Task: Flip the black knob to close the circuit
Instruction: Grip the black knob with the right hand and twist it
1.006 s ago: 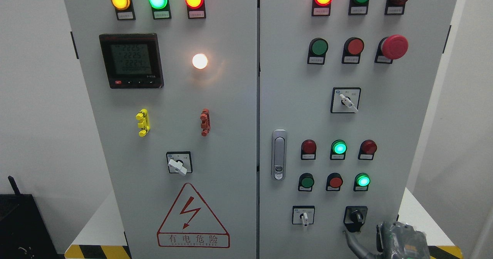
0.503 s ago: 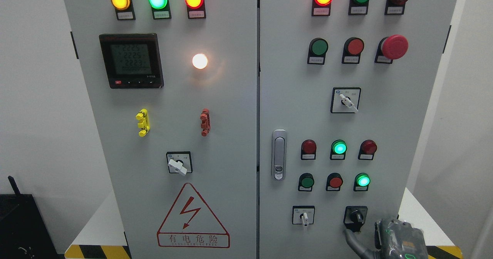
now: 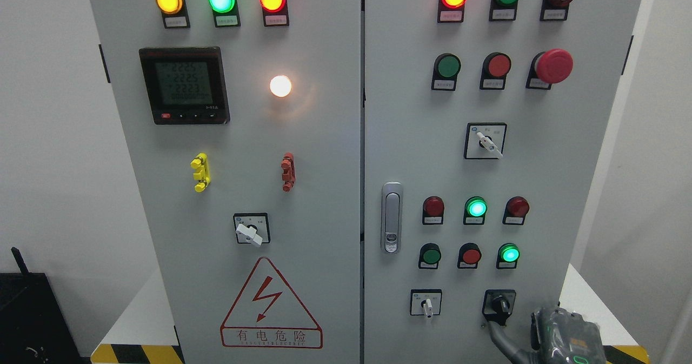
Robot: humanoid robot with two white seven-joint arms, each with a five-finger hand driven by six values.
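Black knob [image 3: 500, 303] sits low on the cabinet's right door [image 3: 540, 153], under a lit green lamp [image 3: 509, 253]. Right hand [image 3: 562, 339] comes in at bottom right, one grey finger [image 3: 500, 338] just below the knob; can't tell if fingers grip anything.

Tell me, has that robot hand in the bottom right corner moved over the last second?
Yes. The right hand has drifted slightly right and up, while the black knob stays put on the cabinet.

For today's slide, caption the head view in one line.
Right robot hand reaches a finger toward the black knob low on the control cabinet.
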